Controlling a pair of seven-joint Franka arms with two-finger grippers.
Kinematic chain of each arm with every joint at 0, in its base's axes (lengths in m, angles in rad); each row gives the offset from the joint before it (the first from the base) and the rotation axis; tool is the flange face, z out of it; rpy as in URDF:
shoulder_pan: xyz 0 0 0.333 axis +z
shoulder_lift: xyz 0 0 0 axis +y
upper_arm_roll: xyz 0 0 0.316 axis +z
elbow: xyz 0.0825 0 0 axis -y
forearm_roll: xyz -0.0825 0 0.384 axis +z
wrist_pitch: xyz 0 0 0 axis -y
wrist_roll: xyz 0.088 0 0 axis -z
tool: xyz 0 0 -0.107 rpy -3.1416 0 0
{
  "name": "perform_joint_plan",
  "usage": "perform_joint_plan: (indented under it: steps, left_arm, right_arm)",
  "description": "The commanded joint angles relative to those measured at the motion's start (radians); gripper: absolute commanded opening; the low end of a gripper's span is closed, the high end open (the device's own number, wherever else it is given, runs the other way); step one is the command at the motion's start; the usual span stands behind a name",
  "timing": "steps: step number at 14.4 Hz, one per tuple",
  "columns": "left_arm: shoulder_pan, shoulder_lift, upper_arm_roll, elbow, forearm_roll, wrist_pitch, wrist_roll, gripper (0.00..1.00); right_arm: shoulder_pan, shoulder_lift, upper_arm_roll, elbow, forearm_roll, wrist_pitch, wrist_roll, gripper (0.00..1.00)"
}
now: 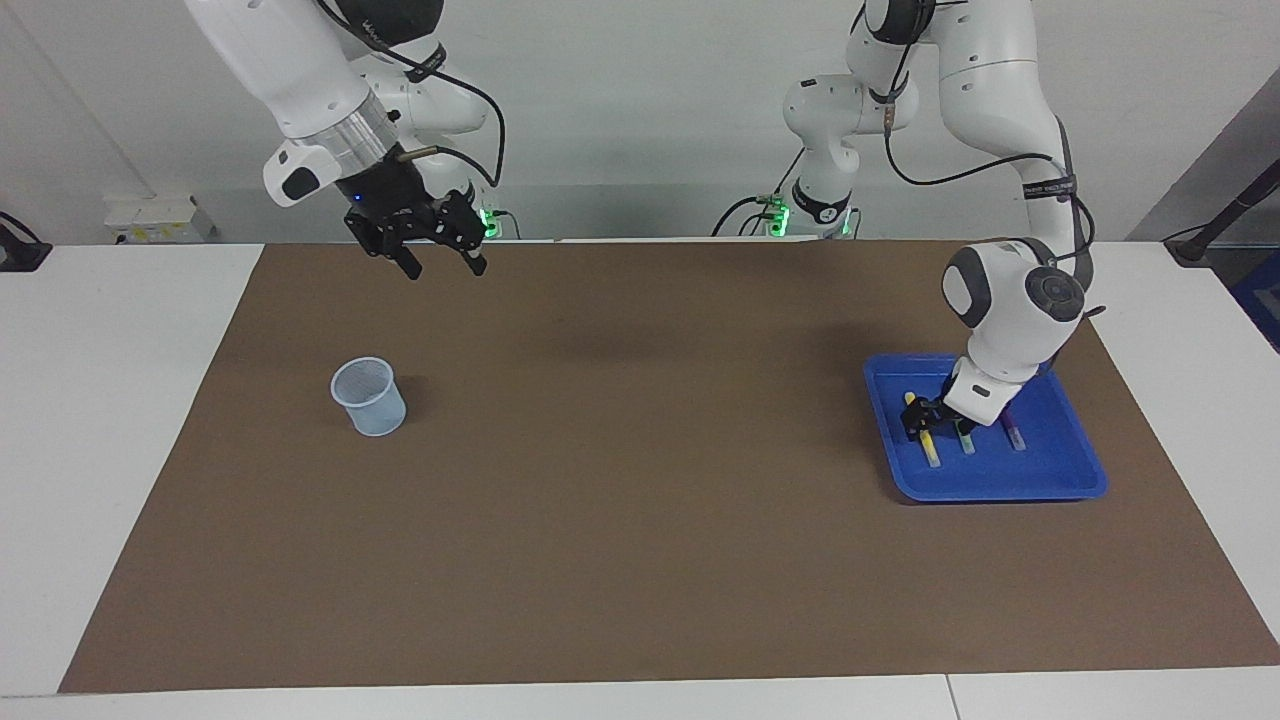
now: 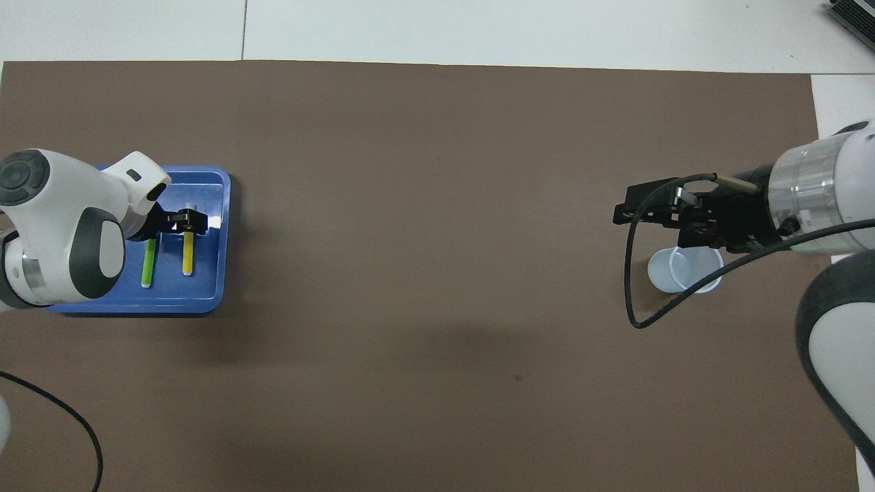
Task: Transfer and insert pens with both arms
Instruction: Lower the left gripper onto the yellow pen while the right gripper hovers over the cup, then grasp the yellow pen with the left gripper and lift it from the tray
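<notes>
Presently, the items in view:

- Left gripper (image 1: pixel 928 418): black, two-fingered, low inside the shallow blue plastic tray (image 1: pixel 1060 472) at the left arm's end of the table. Its fingers stand apart with the yellow pen between them. No firm clamp on the pen shows.
- Slim yellow marker pen with pale cap end (image 2: pixel 187 256): lies flat in the tray, long axis running toward and away from the robots, pale end farther from them. The fingers straddle its pale-capped half and sit across that axis, so closing would pinch the barrel from its two long sides.
- Slim bright green marker pen (image 2: pixel 147 266): just beside the yellow one and parallel to it. It is the nearest obstacle, and the finger on that side has only the narrow gap between the two pens to work in.
- Slim purple marker pen (image 1: pixel 1012 432): third in the row, beside the green; mostly hidden under the left wrist, only its far end showing.
- Right gripper (image 1: pixel 440 262): black, fingers spread wide and empty, raised over the brown paper mat (image 1: pixel 640 520) at the right arm's end.
- Pale translucent plastic cup (image 1: pixel 370 398): upright on the mat, empty, well apart from the tray; judged to be where the pens go.
- Reach: the left arm alone is near the pens and the right arm alone is near the cup. Only bare mat lies between tray and cup, so a hand-over there looks unobstructed.
</notes>
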Motion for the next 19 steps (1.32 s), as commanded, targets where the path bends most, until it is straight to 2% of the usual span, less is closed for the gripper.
perform_joint_plan:
  steps: [1, 3, 4, 5, 6, 8, 10, 11, 14, 16, 19]
  left_arm:
    - [-0.01, -0.015, 0.0, -0.025, -0.012, 0.018, 0.017, 0.94]
    - [-0.017, -0.015, 0.0, -0.02, -0.012, 0.014, 0.017, 0.91]
    - [-0.023, -0.015, 0.0, -0.02, -0.012, 0.014, 0.017, 0.86]
    - [-0.025, -0.015, 0.0, -0.02, -0.012, 0.014, 0.015, 0.77]
    - [-0.025, -0.015, 0.0, -0.022, -0.012, 0.015, 0.017, 0.64]
    - [-0.025, -0.015, 0.0, -0.022, -0.012, 0.018, 0.018, 0.46]
    - [-0.023, -0.015, 0.0, -0.02, -0.012, 0.017, 0.02, 0.21]
    - [-0.023, -0.015, 0.0, -0.02, -0.012, 0.017, 0.02, 0.12]
    - [-0.025, -0.015, 0.0, -0.023, -0.012, 0.018, 0.005, 0.08]
    - [-0.025, -0.015, 0.0, -0.025, -0.012, 0.02, 0.003, 0.0]
    - [-0.025, -0.016, 0.0, -0.022, -0.012, 0.015, 0.003, 0.0]
  right_arm:
    - [0.004, -0.031, -0.001, -0.046, 0.031, 0.032, 0.049, 1.0]
    - [0.024, -0.032, -0.001, -0.048, 0.032, 0.032, 0.056, 1.0]
    - [0.031, -0.032, -0.001, -0.048, 0.037, 0.033, 0.069, 1.0]
    - [0.033, -0.032, -0.001, -0.048, 0.067, 0.053, 0.096, 1.0]
    - [0.033, -0.034, -0.001, -0.06, 0.09, 0.074, 0.136, 1.0]
    - [0.056, -0.037, -0.002, -0.065, 0.095, 0.087, 0.177, 1.0]
    - [0.057, -0.038, -0.002, -0.068, 0.097, 0.084, 0.179, 1.0]
    - [0.057, -0.038, -0.001, -0.068, 0.097, 0.088, 0.181, 1.0]
    - [0.064, -0.038, -0.001, -0.068, 0.097, 0.092, 0.222, 1.0]
    - [0.064, -0.038, -0.001, -0.068, 0.098, 0.092, 0.231, 1.0]
    - [0.064, -0.038, -0.001, -0.068, 0.127, 0.098, 0.234, 1.0]
